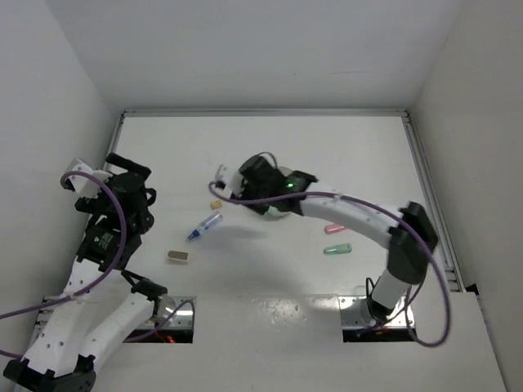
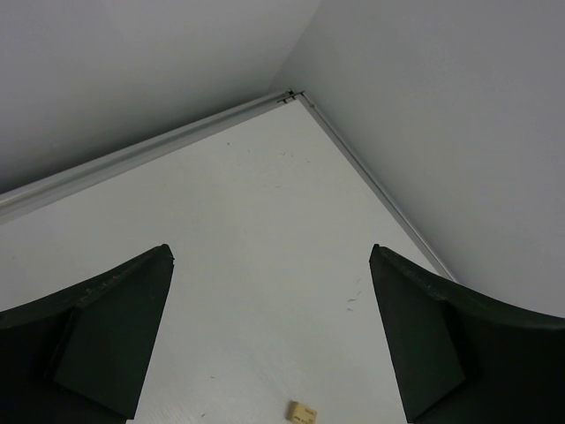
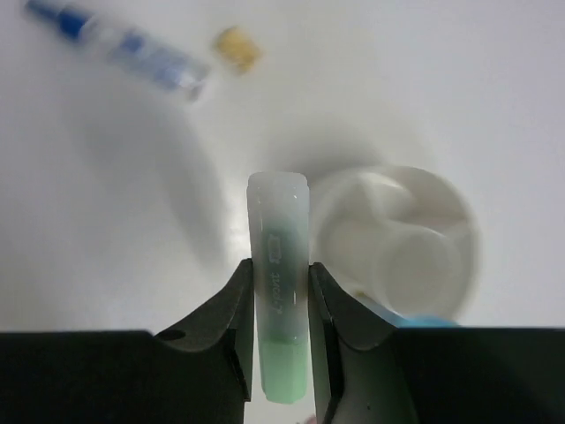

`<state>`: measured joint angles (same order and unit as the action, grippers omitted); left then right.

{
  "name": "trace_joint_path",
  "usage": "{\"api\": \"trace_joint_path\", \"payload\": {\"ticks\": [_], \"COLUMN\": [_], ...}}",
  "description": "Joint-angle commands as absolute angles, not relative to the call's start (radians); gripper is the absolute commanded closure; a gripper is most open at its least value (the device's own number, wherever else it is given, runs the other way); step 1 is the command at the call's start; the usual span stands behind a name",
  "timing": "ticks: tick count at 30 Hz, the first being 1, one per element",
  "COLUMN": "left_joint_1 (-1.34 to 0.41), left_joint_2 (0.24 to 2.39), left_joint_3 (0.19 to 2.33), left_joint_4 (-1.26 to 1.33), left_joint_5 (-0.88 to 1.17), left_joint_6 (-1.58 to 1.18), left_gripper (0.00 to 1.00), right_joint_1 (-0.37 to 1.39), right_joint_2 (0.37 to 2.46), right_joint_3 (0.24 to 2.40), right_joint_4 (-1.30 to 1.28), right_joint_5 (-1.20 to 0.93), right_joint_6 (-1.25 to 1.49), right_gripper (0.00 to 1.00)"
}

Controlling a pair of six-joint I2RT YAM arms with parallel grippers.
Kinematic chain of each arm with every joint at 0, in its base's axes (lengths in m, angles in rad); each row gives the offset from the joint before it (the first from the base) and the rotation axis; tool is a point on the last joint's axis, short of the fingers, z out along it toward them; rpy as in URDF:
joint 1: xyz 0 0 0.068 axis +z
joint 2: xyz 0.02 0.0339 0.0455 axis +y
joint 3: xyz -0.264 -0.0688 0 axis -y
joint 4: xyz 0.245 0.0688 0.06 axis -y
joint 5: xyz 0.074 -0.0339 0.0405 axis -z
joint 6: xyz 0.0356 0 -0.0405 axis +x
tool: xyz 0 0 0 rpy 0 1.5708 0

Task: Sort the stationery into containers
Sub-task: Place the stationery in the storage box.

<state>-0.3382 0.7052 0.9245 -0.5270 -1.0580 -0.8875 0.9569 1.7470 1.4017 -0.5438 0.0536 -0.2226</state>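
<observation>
One step was judged to be in hand: the green marker [image 3: 279, 212] was to be brought over the bowl [image 3: 441, 190] and dropped in. For that to be done well, the marker would need to be shifted toward 3 o'clock in the right wrist view until it was centred over one compartment. It should then be turned to lie along that compartment rather than across an inner wall, lowered close, and only then let go (a drop from height could bounce it out).

The right gripper [image 3: 281, 278] was seen clamped on the marker's middle, with the pale capped end sticking out toward 12 o'clock. The bowl lay just beside it, not touching. At the bowl's 6 o'clock rim a light-blue thing showed, too hidden to be named.

The left gripper [image 2: 269, 252] was held with its jaws wide apart and nothing between them.

A pen [image 1: 204, 226] and a pink marker [image 1: 334, 229] were left unsorted on the table.
</observation>
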Motion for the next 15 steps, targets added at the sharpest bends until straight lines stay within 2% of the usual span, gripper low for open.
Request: {"api": "trace_joint_path", "payload": {"ticks": [1,6,8,12,15], "left_joint_1": [-0.328,-0.328,-0.328,-0.328,-0.328], "left_joint_2": [0.715,0.739,0.75,0.772,0.781], "left_joint_3": [0.92,0.911,0.911,0.911,0.911], "left_joint_4": [-0.483,-0.472,-0.463,-0.454,-0.443], "left_joint_5": [-1.036,-1.0,-0.988,-0.979,-0.969], "left_joint_6": [-0.868,-0.868,-0.859,-0.859,-0.841], "left_gripper": [0.0,0.0,0.02,0.02,0.02], "right_joint_1": [0.885,0.778,0.717,0.626,0.56], "right_joint_2": [1.562,1.434,1.378,1.243,1.226], "right_joint_3": [1.269,1.134,1.097,0.883,0.818], "right_joint_4": [-0.281,-0.134,-0.103,0.123,0.167], "right_joint_5": [0.265,0.388,0.353,0.125,0.023], "right_joint_6": [-0.088,0.156,0.248,0.496,0.618], "right_gripper": [1.0,1.0,1.0,1.0,1.0]}}
